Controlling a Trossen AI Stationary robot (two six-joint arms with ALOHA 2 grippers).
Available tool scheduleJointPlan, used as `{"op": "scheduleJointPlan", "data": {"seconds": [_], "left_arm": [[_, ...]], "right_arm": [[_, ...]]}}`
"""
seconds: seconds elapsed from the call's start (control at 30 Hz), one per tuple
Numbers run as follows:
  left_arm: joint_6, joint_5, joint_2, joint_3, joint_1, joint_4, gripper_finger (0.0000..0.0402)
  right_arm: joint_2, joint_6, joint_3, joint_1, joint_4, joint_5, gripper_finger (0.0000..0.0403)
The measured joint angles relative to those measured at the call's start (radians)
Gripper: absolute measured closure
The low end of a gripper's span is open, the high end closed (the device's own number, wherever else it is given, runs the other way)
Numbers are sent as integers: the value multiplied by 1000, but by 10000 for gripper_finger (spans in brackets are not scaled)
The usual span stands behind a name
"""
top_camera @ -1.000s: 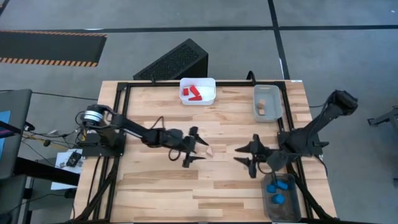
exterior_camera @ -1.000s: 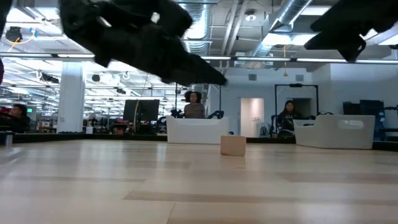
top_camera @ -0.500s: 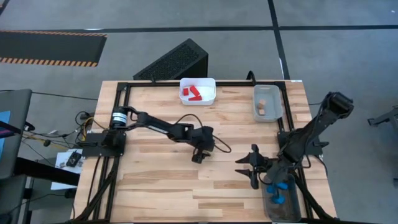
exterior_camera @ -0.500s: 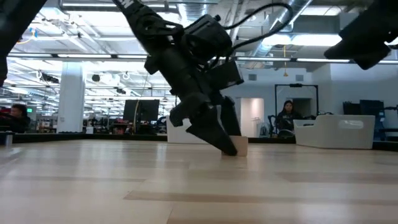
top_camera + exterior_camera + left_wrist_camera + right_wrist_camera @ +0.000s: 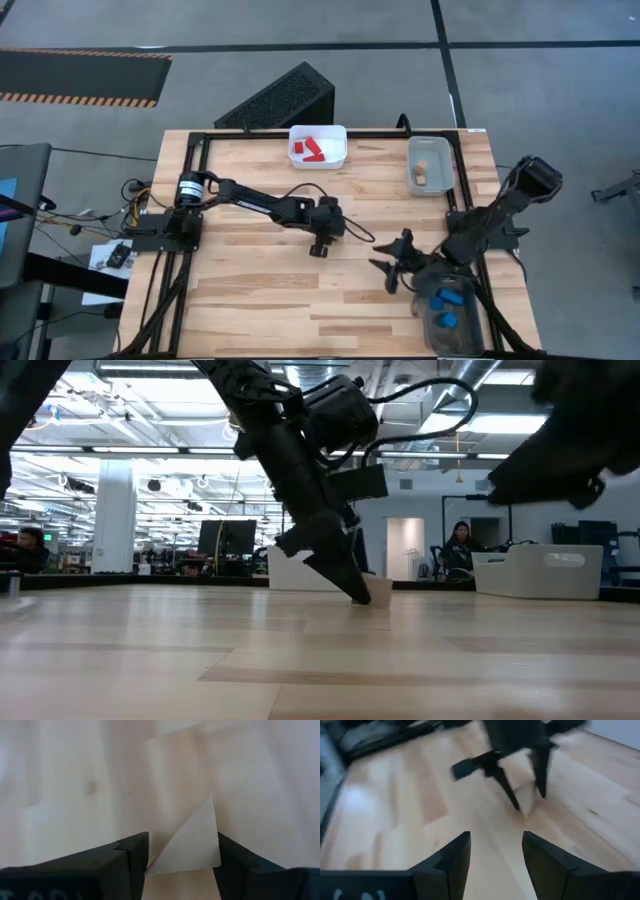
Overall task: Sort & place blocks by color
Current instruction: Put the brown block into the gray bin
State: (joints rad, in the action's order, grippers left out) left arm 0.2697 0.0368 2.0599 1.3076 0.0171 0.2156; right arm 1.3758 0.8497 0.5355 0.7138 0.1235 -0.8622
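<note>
Pale wood wedge block (image 5: 192,842) lies flat on the worktop (image 5: 250,290) near its centre, between the two fingers of the left hand (image 5: 181,857), which reach down to the surface and bracket it on both sides; whether they press it cannot be told. Right hand (image 5: 392,272), fingers spread and empty, hovers just right of it, beside the bin of blue blocks (image 5: 447,300). Red blocks (image 5: 310,150) sit in the white bin (image 5: 340,132) and wood blocks (image 5: 423,172) in the grey bin (image 5: 411,150), both along the far edge.

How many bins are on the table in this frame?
3. A white bin with red blocks sits at the far edge, a grey bin with natural-wood blocks is far right, and a bin with blue blocks is near right, partly hidden by the right arm.
</note>
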Motion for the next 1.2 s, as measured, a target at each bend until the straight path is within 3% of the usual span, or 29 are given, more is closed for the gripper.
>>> {"op": "scheduleJointPlan", "data": {"seconds": [0.1,0.2,0.37,0.53,0.87,1.0,1.2], "left_arm": [[-25,133,-10,0,24,6,253],[2,259,-11,-1,75,11,253],[77,449,-21,-1,166,-16,253],[144,577,-28,0,257,-85,250],[285,756,-31,0,378,-241,249],[312,767,-31,0,394,-245,243],[313,777,-31,0,396,-257,245]], "right_arm": [[79,106,0,-61,58,-32,198],[135,124,0,-122,129,27,189],[167,63,0,-188,229,148,161],[161,-15,0,-237,317,210,136],[199,-62,0,-325,523,455,110],[201,-72,0,-330,539,471,108],[201,-48,0,-333,538,501,151]]}}
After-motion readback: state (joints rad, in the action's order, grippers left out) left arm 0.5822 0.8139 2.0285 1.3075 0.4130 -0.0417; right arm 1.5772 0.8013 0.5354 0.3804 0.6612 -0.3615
